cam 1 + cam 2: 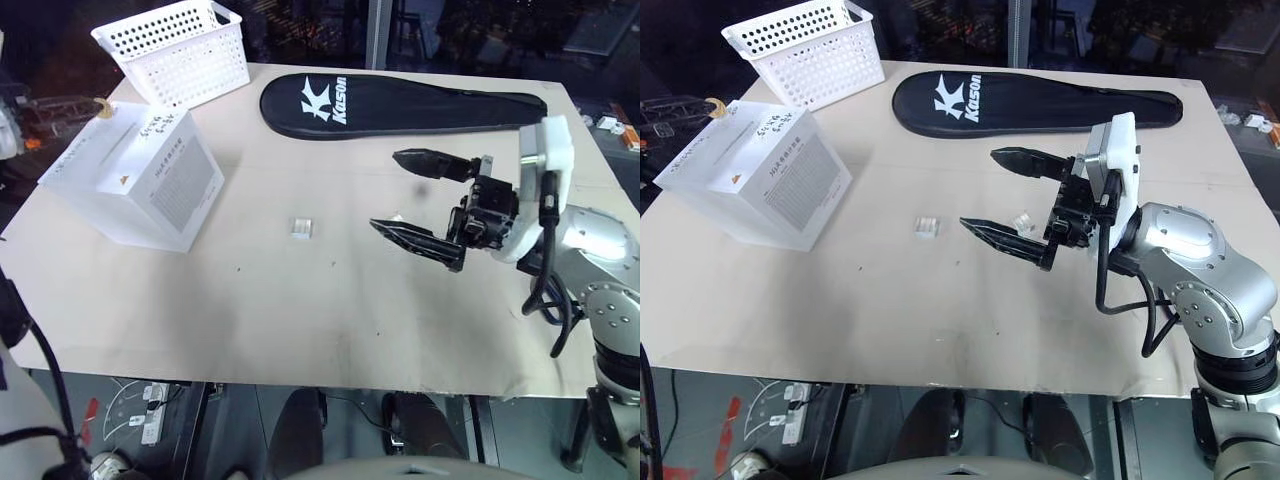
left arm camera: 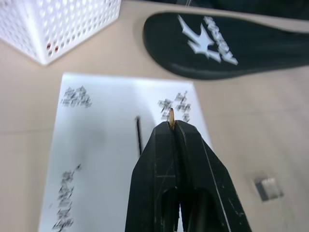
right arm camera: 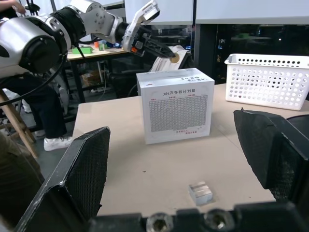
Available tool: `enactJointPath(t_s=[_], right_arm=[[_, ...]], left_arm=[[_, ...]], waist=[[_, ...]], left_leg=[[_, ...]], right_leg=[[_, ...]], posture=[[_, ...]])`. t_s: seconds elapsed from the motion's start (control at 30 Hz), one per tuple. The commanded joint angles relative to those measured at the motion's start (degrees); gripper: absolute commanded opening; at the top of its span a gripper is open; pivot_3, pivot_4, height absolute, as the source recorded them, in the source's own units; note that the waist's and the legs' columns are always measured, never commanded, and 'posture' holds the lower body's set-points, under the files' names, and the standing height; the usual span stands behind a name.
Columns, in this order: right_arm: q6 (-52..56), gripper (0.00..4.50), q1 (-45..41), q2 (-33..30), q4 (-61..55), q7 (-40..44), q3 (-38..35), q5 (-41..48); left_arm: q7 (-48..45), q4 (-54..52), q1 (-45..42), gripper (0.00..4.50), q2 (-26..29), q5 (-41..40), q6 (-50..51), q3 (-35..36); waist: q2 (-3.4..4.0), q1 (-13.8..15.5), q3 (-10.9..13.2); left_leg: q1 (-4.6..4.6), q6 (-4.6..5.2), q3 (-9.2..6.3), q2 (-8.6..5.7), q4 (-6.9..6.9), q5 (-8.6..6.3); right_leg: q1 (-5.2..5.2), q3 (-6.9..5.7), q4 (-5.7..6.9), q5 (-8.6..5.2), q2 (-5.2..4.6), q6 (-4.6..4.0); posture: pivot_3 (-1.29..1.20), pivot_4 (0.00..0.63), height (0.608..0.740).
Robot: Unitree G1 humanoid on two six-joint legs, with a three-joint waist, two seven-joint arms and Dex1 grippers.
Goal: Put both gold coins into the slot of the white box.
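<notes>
White box (image 1: 135,180) sits on the far-left part of the tabletop (image 1: 300,310), one corner turned toward the near side, grey text panel facing near-right. Slot (image 2: 138,136) runs as a thin dark slit across its top face, printed characters on either side of it.

Left pincer (image 2: 173,126): fingers pressed tight together, one gold coin (image 2: 171,117) pinched on edge between the tips, only its upper rim poking out. In the left wrist view the coin hangs over the box's top face, just beside the slot and a little to one side of it, not in it. The right wrist view shows the same pincer (image 3: 170,54) reaching in above the box's far top edge, gold disc at its tip (image 3: 175,57), clear of the cardboard. The head views catch that disc (image 1: 101,105) at the box's far-left corner.

Second coin: cannot tell where it is.

Right pincer (image 1: 995,192): jaws spread wide, nothing between them, held above the tabletop right of centre and pointing left, well apart from the box.

Small clear plastic holder (image 1: 302,228) lies on the tabletop between box and right pincer. Another clear piece (image 1: 1021,221) shows just behind the right pincer's lower finger; whether it touches, cannot tell.

White perforated basket (image 1: 178,48) at the far-left corner, beyond the box. Black racket cover (image 1: 400,104) with white lettering lies along the far edge.
</notes>
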Motion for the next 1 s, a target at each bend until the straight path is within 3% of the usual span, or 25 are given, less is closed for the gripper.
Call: enactJointPath(t_s=[0.03, 0.4, 1.0], right_arm=[[-1.21, 4.5, 0.55, 0.05, -2.02, 0.1, -0.92, -0.17], [-1.07, 4.5, 0.77, -0.08, -2.62, -0.03, -1.36, 0.21], [-0.83, 4.5, -0.03, 0.0, -1.87, 0.51, -0.71, -0.13]], left_arm=[[-1.19, 1.63, -1.21, 0.05, 0.76, 2.32, -1.49, 0.58], [-3.66, 2.22, 1.91, 0.05, -0.26, 6.32, -1.09, 1.1], [1.0, 1.11, 4.42, 0.05, -0.75, 7.66, -5.5, 3.75]], waist=[[0.0, 0.0, 0.0], [0.0, -0.07, 0.0], [-0.02, -0.19, -0.02]], left_leg=[[0.0, 0.0, -0.01, 0.0, 0.0, 0.0], [0.0, 0.0, -0.02, 0.04, 0.02, 0.0], [0.08, 0.0, 0.0, 0.06, 0.08, 0.0]], right_leg=[[0.0, -0.01, 0.0, 0.0, 0.0, 0.0], [0.0, -0.02, 0.05, 0.0, 0.01, 0.0], [0.01, 0.0, 0.19, 0.01, 0.03, 0.0]], posture=[[0.0, 0.15, 0.726], [0.0, 0.15, 0.726], [0.0, 0.15, 0.726]])
